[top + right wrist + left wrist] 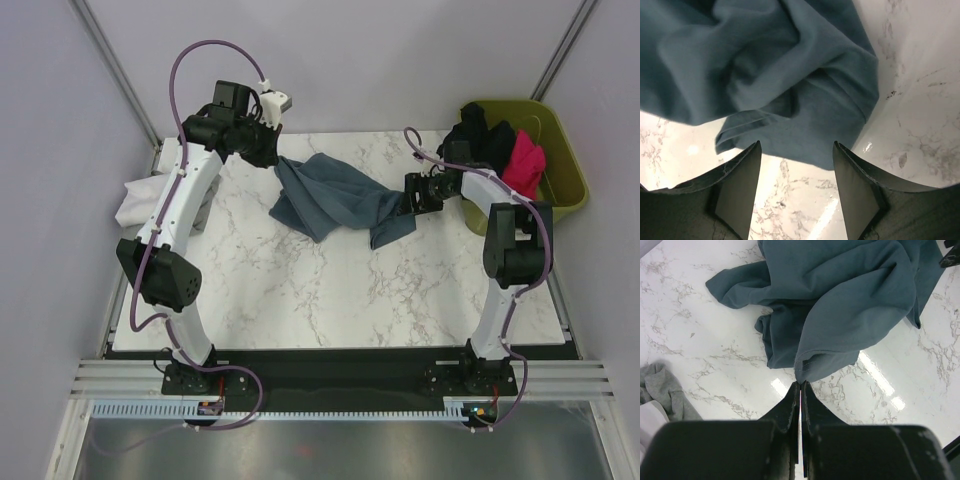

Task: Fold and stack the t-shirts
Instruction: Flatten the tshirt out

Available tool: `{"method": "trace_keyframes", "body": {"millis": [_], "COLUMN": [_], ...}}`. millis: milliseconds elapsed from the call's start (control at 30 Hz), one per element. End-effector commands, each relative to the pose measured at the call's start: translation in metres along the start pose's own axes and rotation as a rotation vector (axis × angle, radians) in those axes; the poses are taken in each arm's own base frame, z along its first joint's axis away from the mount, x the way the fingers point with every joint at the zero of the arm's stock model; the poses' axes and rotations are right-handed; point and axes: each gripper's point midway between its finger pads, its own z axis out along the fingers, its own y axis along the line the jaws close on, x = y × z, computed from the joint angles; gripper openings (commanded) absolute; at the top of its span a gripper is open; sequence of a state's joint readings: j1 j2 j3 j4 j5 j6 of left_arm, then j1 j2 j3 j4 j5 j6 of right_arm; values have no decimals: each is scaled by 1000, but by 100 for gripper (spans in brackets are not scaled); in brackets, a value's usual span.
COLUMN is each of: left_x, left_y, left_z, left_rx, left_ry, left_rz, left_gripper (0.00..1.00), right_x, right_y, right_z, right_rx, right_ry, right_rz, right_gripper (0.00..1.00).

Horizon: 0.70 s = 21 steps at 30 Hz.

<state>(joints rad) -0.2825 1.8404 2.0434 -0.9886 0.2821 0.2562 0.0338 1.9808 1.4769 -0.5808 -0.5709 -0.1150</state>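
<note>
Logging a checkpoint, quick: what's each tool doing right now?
Left tool: closed, pinching the blue-grey shirt.
Right tool: open, holding nothing.

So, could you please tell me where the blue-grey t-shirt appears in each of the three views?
Top external: the blue-grey t-shirt lies bunched at the far middle of the marble table.
Left wrist: the t-shirt fills the upper middle, a corner at the shut jaws.
Right wrist: the t-shirt fills the upper left, beyond the open jaws.
Shared landmark: the marble table under it.
</note>
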Motion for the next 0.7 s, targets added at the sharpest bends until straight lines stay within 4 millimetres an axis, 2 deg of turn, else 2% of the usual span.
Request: {"method": "trace_keyframes", "body": {"millis": [0, 133, 200, 400, 467, 500, 533, 667], "left_x": [-12, -12, -11, -9, -11, -11, -12, -13], "left_y": [2, 2, 2, 2, 2, 2, 2, 0], "left_z": [-3, -4, -4, -2, -3, -2, -3, 0], "left_rx": [7, 5, 4, 4, 3, 3, 5, 17], "left_ry": [-46, -46, -45, -38, -42, -43, -47, -50], "left_rz": [18, 19, 20, 17, 18, 18, 18, 9], "left_gripper": [2, 2, 2, 2, 2, 2, 2, 2], "right_x": [-12, 0, 4, 27, 26, 33, 29, 46], "right_y": [-8, -31, -35, -45, -43, -43, -43, -47], "right_z": [9, 19, 20, 21, 12, 11, 6, 11], "right_rx": [2, 73, 88, 141, 159, 166, 178, 194], "right_ry": [-20, 26, 44, 111, 100, 109, 89, 146], "right_rz": [67, 78, 79, 91, 58, 58, 46, 76], "right_gripper": [67, 67, 66, 63, 63, 63, 63, 62]}}
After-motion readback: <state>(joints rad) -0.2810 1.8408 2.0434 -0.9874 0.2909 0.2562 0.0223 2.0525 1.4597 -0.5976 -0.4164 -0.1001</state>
